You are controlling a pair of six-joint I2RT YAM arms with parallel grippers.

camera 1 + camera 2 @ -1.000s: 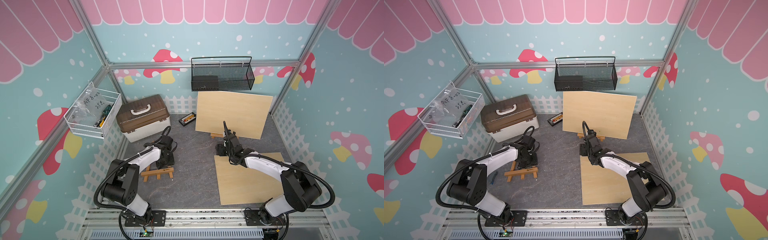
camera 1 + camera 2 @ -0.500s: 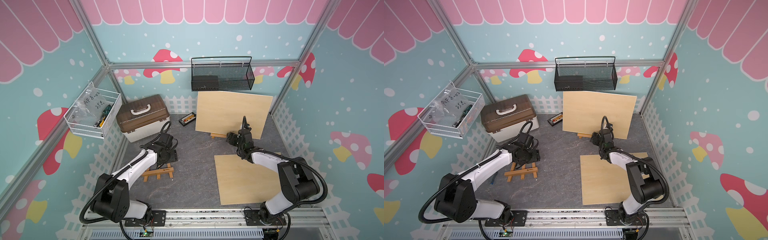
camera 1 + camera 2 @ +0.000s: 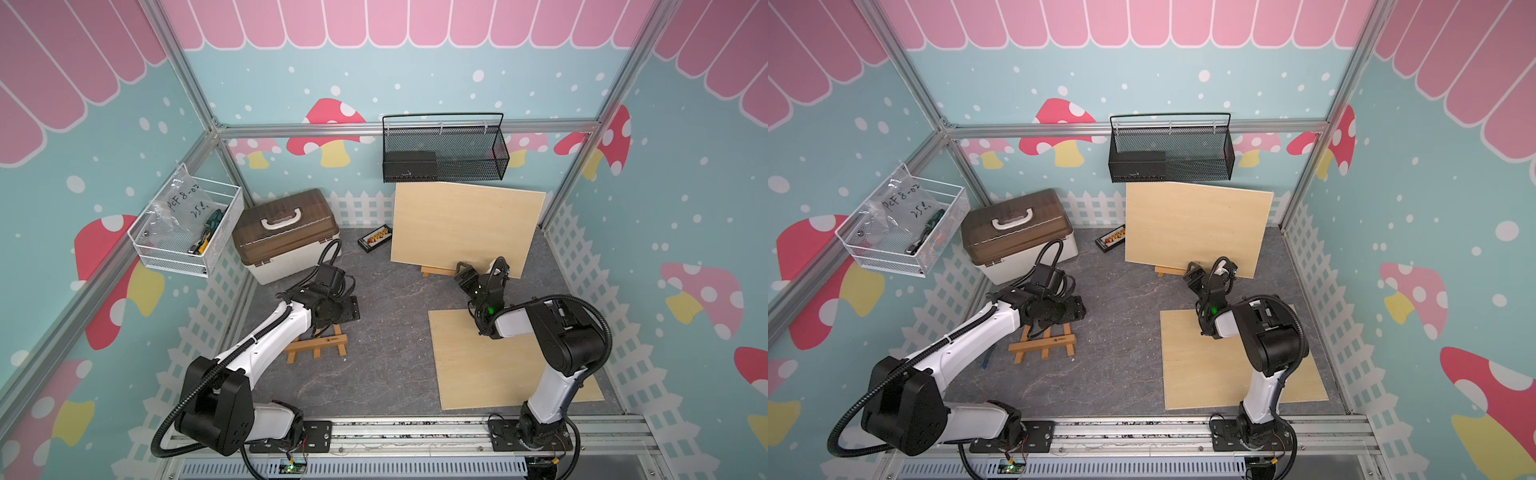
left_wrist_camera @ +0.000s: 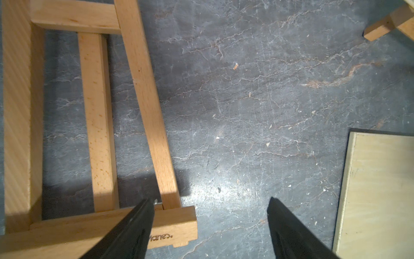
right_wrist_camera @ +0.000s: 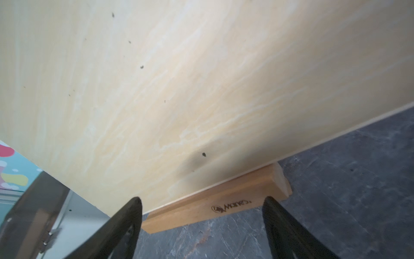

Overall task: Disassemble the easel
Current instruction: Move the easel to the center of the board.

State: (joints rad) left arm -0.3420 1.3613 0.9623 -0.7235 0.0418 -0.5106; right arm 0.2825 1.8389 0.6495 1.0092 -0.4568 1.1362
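Reading the floor (image 3: 390, 299) as a clock with twelve at the back wall, I have one easel (image 3: 316, 348) lying flat at about eight o'clock, with its ledge toward six. My left claw (image 4: 211, 201) hangs by the right end of its ledge, released. The two fingers stand wide apart with the ledge's end and bare floor showing between them. One finger (image 4: 134, 224) crosses in front of the stamped ledge without gripping it.

At one o'clock a second easel (image 3: 436, 271) stands under a big board (image 3: 465, 226). The board sits on the easel's ledge and tilts back toward the wall, and only the ledge shows. My right claw (image 5: 202, 200) is just in front of that ledge, also released, with its fingers spread and holding nothing. I can't tell whether it touches the wood.

A flat board (image 3: 503, 365) lies at four o'clock, and a toolbox (image 3: 286, 239) sits at ten.
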